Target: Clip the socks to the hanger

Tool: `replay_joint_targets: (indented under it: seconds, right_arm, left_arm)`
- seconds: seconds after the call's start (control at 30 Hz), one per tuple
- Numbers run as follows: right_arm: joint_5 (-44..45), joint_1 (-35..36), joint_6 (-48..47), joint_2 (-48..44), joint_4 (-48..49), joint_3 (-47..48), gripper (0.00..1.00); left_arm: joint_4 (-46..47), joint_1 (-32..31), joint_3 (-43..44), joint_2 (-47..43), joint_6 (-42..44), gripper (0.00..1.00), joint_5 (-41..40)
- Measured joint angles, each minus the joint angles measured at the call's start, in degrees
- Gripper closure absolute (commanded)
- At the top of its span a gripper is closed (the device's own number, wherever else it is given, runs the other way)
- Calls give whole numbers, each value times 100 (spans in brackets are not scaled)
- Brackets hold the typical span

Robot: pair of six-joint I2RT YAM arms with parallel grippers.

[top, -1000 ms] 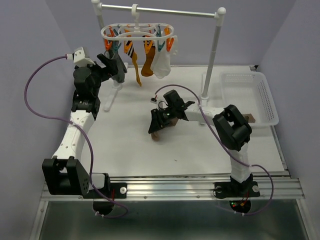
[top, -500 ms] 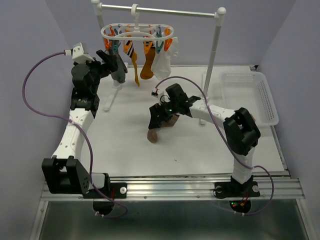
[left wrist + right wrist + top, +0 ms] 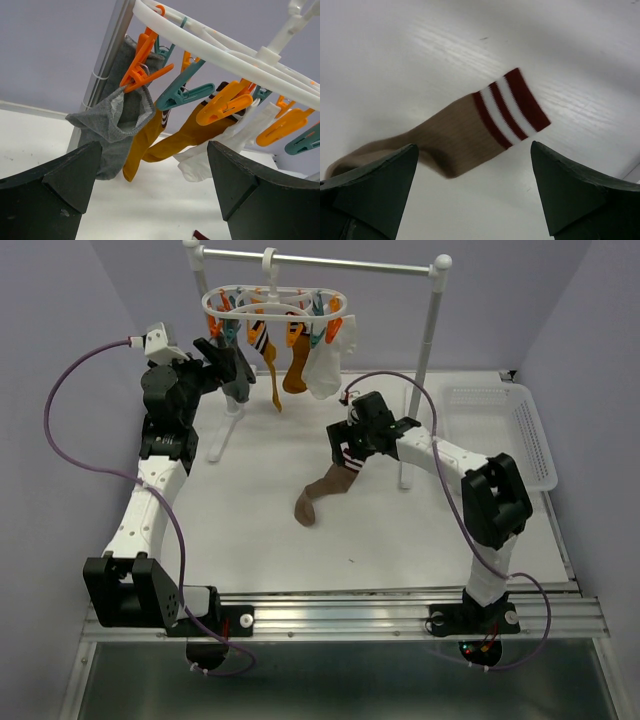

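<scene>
Socks (image 3: 296, 370) in grey, mustard and white fabric hang clipped on the white plastic oval hanger (image 3: 275, 302) at the far side. From above, one brown sock with a red-and-white striped cuff (image 3: 322, 492) lies mid-scene on the white table (image 3: 240, 540). The right gripper (image 3: 350, 448) hovers over its cuff end, and the left gripper (image 3: 225, 355) waits at the hanger's left end.

From the left wrist, wide-open, empty jaws face a teal plastic clip (image 3: 182, 92) that looks free.

From the right wrist, the jaws are spread wide and hold nothing, with the cuff on the table below them.

I'd pinch the cuff edge squarely and lift it clear. Then offer only that edge to the clip while the left arm squeezes it open.
</scene>
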Motion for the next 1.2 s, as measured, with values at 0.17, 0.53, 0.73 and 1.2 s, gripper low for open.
replay_joint_targets:
  seconds: [0.17, 0.53, 0.73, 1.2]
  right_arm:
    - [638, -11, 28, 857, 63, 442, 0]
    - [1193, 1016, -667, 350, 238, -898, 0]
    - [1541, 977, -717, 35, 343, -1003, 0]
    - [1681, 940, -848, -890, 1370, -710, 0]
  left_arm:
    - [-7, 0, 22, 24, 0, 1, 114]
    - [-2, 0, 22, 24, -2, 1, 192]
    - [-2, 0, 22, 61, 0, 1, 199]
    - [-2, 0, 22, 66, 70, 1, 240]
